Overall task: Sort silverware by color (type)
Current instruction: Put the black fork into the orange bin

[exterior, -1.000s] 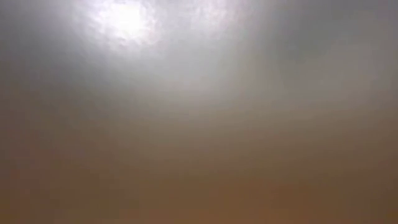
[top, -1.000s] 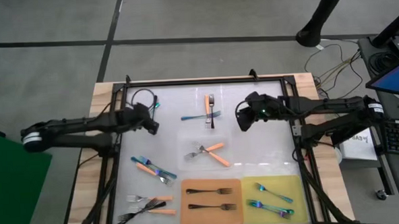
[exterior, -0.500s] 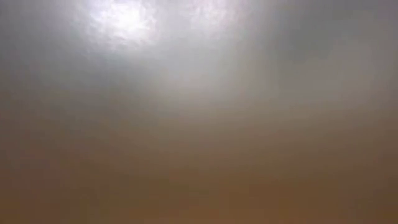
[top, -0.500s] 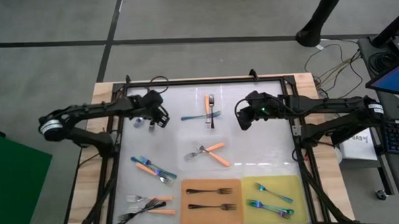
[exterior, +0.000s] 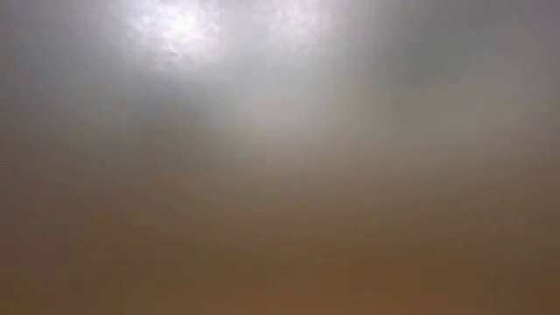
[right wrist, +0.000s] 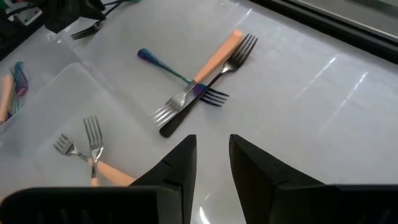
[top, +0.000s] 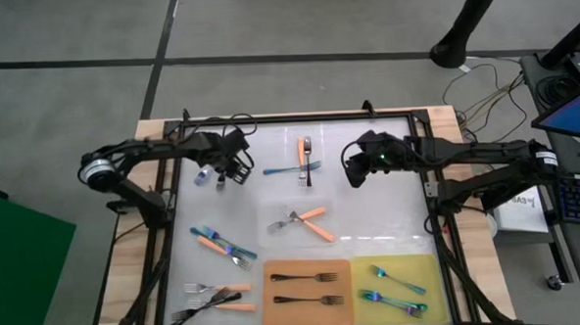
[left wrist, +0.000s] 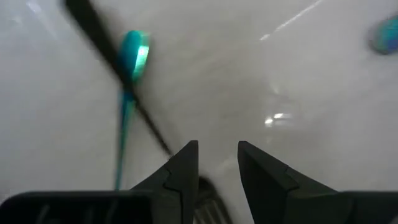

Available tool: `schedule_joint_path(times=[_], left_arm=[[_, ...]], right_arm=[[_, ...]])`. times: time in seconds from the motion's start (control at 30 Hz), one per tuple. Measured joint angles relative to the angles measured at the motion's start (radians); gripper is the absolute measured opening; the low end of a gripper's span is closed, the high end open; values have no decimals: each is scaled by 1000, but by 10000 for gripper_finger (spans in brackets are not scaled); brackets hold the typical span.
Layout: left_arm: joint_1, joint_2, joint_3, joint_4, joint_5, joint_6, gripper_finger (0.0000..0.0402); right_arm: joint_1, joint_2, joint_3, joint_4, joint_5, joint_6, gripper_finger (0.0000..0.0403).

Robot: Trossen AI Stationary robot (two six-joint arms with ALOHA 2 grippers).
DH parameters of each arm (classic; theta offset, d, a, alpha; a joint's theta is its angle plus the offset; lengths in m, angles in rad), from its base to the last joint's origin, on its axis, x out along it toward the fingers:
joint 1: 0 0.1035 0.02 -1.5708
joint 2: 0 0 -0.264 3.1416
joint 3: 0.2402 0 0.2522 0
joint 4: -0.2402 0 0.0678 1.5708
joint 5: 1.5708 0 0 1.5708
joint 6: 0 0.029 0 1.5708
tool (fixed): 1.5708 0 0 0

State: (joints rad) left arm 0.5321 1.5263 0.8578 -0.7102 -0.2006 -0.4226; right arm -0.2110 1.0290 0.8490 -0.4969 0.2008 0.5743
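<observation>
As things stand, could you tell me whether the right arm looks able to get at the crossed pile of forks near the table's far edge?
Probably yes. The right gripper hovers just beside the crossed forks, its jaws apart and empty, with only bare table between them.

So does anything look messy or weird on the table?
Yes. Three forks lie crossed in a pile between the two claws, one of each colour. More mixed heaps sit at the table's left edge. The low view shows only a blur.
</observation>
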Motion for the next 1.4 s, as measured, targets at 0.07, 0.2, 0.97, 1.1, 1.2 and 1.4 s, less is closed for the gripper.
schedule_joint_path(times=[0.07,0.2,0.97,1.1,1.2,1.4], left_arm=[[12,9,6,-42,-28,-12,96],[45,22,-15,-65,-43,-22,96],[84,28,-34,-30,35,-73,96],[85,37,-36,-26,2,-77,96],[86,64,-42,-6,4,-85,96],[83,130,-39,0,15,-104,96]], right_arm=[[-11,0,0,0,0,0,86],[-25,0,0,0,0,0,86],[-26,1,0,0,-26,16,86],[-26,1,0,0,-26,16,86],[-26,1,0,0,-26,11,86],[-26,1,0,0,-26,8,86]])
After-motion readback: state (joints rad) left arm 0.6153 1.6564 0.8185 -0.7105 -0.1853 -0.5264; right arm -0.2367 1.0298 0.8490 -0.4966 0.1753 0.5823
